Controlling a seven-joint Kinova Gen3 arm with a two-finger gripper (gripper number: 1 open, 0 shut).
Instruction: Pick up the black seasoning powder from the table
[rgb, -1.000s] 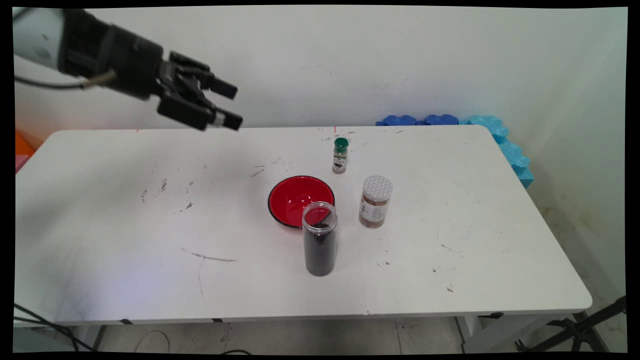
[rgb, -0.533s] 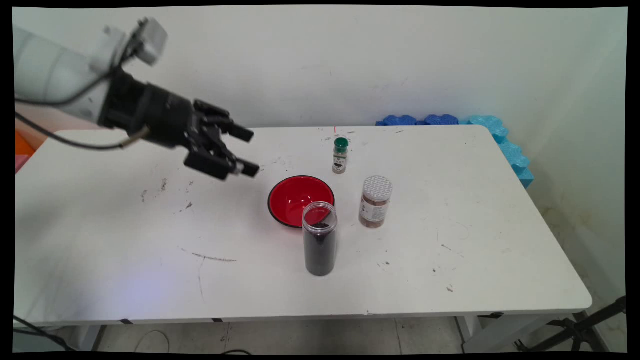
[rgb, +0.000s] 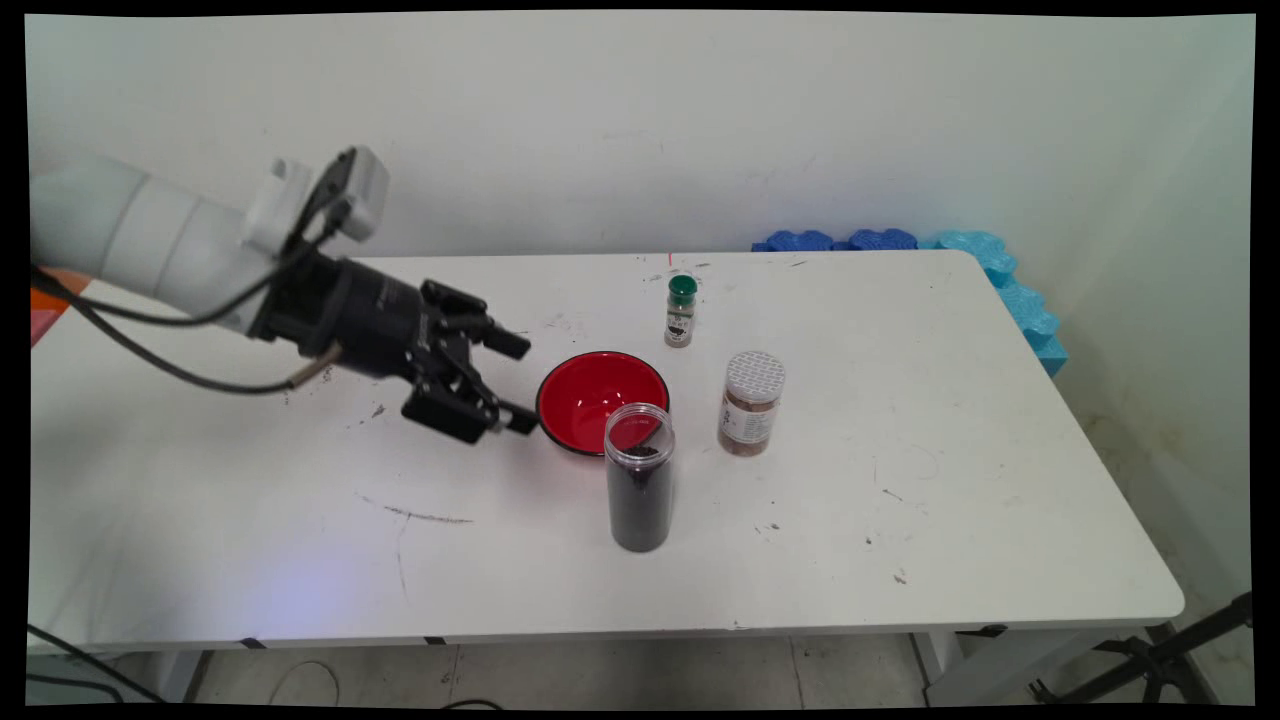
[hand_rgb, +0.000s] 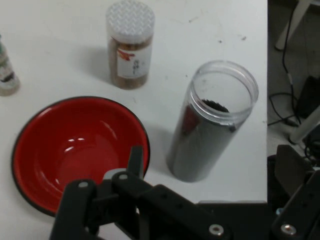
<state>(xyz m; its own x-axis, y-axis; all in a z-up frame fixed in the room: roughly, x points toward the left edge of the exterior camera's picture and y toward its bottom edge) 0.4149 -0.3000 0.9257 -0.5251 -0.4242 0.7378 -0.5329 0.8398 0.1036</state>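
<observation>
My black gripper (rgb: 520, 383) hangs open just left of an empty red bowl (rgb: 602, 398), low over the white table (rgb: 250, 520), with nothing between its fingers. In the hand view one finger (hand_rgb: 135, 159) stands over the bowl's (hand_rgb: 75, 150) near rim. A tall clear jar (rgb: 639, 490) without a lid, filled with dark grains, stands upright in front of the bowl; in the hand view this jar (hand_rgb: 210, 125) is to the bowl's right.
A brown-filled jar with a white lid (rgb: 750, 405) stands right of the bowl. A small green-capped bottle (rgb: 680, 312) is behind the bowl. Blue foam pieces (rgb: 900, 240) lie along the wall at the table's far right corner.
The arm has come down from high at the upper left and moved right toward the bowl. The gripper stayed open. Nothing on the table has moved.
</observation>
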